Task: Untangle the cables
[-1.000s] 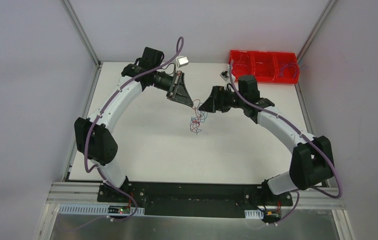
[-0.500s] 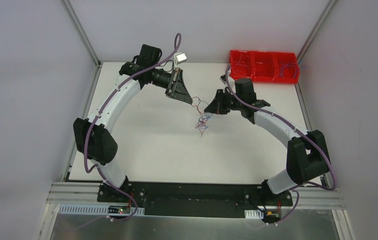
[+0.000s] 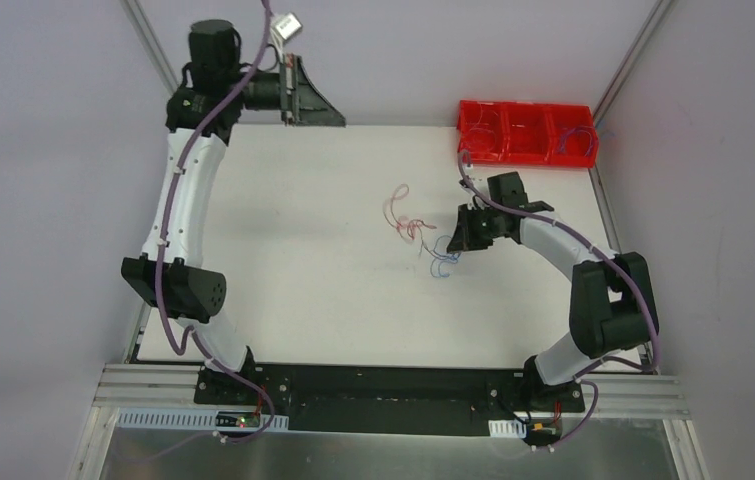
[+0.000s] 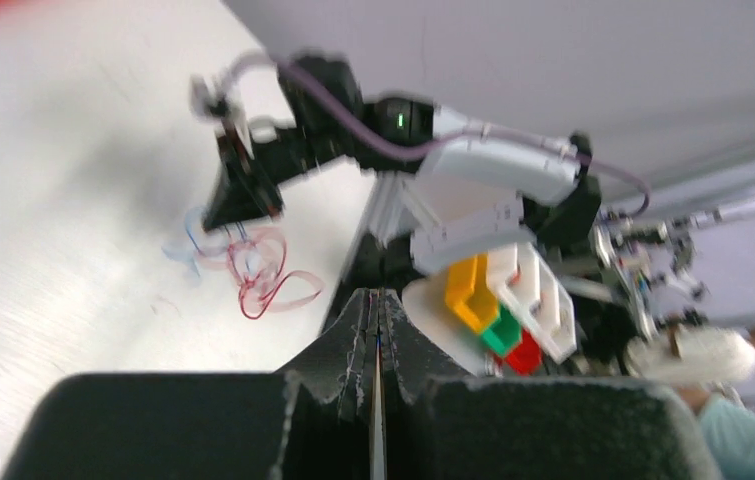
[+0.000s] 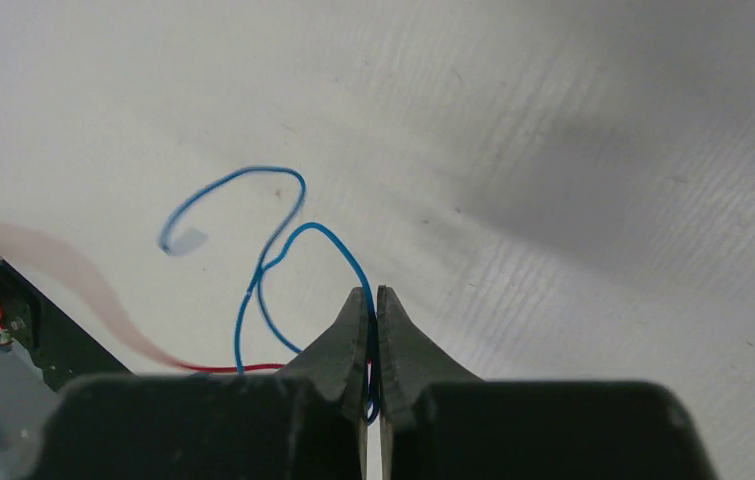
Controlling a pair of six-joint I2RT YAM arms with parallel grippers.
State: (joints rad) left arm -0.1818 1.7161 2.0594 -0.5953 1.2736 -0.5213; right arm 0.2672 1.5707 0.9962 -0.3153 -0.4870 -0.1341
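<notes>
Red tray point(image 3: 525, 104), far right corner, three compartments: we note faint thin loops inside, colour unclear. Cables point(image 3: 415, 222) lie mid-table, red loops beside blue. Right gripper point(image 5: 374, 295): fingers pinched together on a blue strand of them. Left gripper point(image 4: 375, 298), high at far left: fingers pressed together; any strand between them is lost in blur.

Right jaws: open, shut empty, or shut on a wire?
Shut on the blue cable: right wrist view shows the jaws meeting tip to tip, blue strand pinched between them.
</notes>
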